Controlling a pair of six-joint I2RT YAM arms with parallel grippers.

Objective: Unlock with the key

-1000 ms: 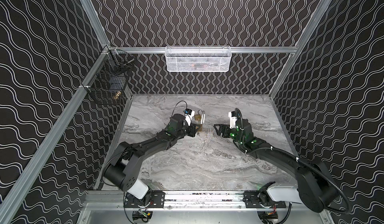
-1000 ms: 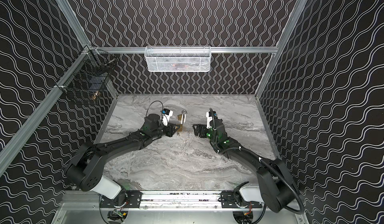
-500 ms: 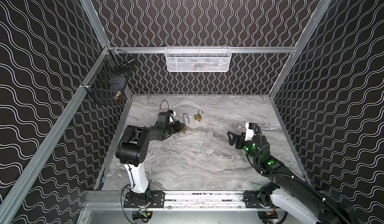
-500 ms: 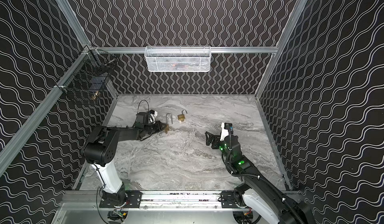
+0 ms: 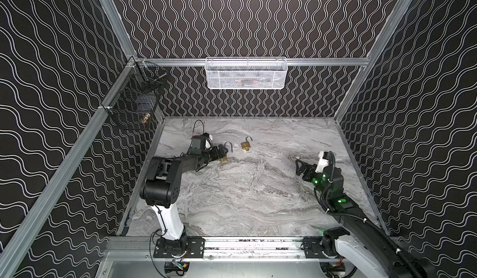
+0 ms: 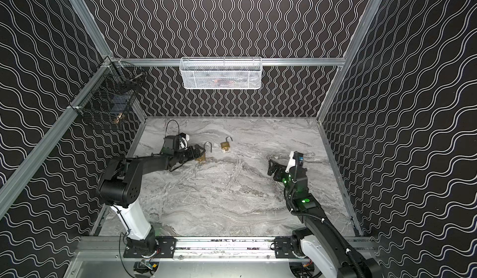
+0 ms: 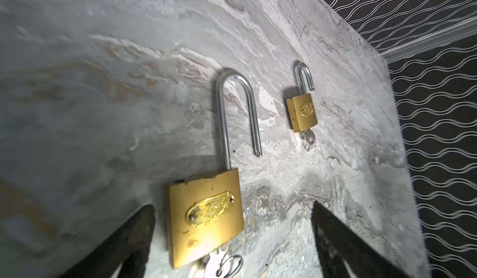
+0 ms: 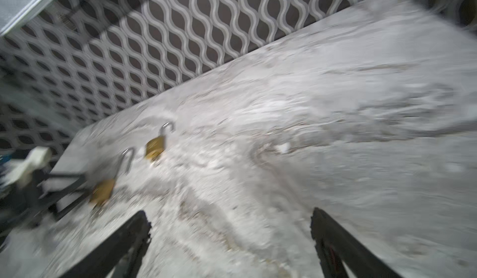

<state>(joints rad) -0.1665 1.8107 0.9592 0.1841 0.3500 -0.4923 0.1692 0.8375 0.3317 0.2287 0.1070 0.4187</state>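
Marble top (image 7: 103, 108), padlock (image 7: 205, 220) between left fingers (image 7: 129, 238)

Two brass padlocks lie flat and unlocked on the grey marbled desk (image 7: 103, 114), toward its back and left of the middle in both top views. The large padlock (image 7: 206, 217), embossed face up, has its long steel shackle (image 7: 223, 124) lifted, free end clear of the body, and a key (image 7: 210, 262) on a wire ring in its base. Near it but apart, the small padlock (image 7: 304, 112) lies likewise, short shackle (image 7: 300, 79) sprung open, a second key (image 7: 309, 140) in its keyhole.
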